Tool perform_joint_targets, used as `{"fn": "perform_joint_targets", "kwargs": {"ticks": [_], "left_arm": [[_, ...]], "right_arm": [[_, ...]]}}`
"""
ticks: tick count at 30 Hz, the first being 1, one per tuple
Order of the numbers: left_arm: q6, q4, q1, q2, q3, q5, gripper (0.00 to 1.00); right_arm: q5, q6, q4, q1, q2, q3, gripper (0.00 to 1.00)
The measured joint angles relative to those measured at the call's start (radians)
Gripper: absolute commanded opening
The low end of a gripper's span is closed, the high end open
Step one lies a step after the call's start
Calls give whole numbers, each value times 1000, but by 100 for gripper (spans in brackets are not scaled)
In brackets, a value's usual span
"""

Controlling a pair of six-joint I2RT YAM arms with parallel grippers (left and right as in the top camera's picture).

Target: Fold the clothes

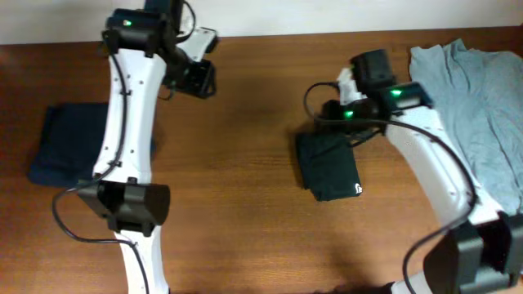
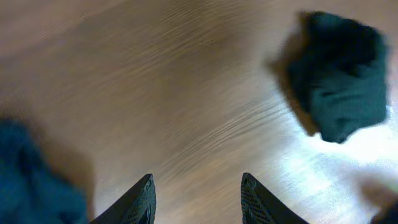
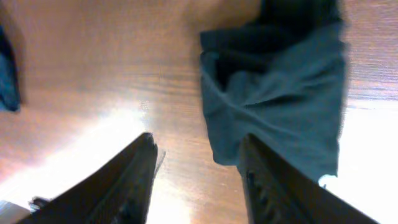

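Logo (image 1: 358, 189) on T-shirt (image 1: 327, 167) illegible

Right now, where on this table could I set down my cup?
The table is freest between the left arm and the folded black T-shirt; the front strip below that is free too. The right side is crowded: right arm and grey garment.

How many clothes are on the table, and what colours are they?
Black T-shirt: 1
Dark blue garment: 1
Pale grey garment: 1
Total: 3
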Motion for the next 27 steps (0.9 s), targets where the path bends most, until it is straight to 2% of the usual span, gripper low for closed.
{"fn": "perform_joint_targets", "kwargs": {"ticks": [1,8,11,17,20,24,27], "left_arm": [[27,10,-20,0,-1,17,44],[200,103,-173,-1,-71,80,44],[222,128,-188,-1,-111,80,44],[239,125,-179,-1,-141,79,44],[242,115,-179,-1,-142,79,45],[243,117,-179,-1,-148,79,45],[242,126,-179,-1,-165,79,49]], "right_arm": [[-1,3,-7,-20,-1,0,4],[-4,29,-7,-84,115,-71,4],[-5,32,78,-74,193,-95,4],[-11,108,358,-40,349,-102,4],[-30,135,425,-28,399,-101,4],[-105,126,429,-39,400,-101,4],[-178,91,319,-69,364,-102,4]]}}
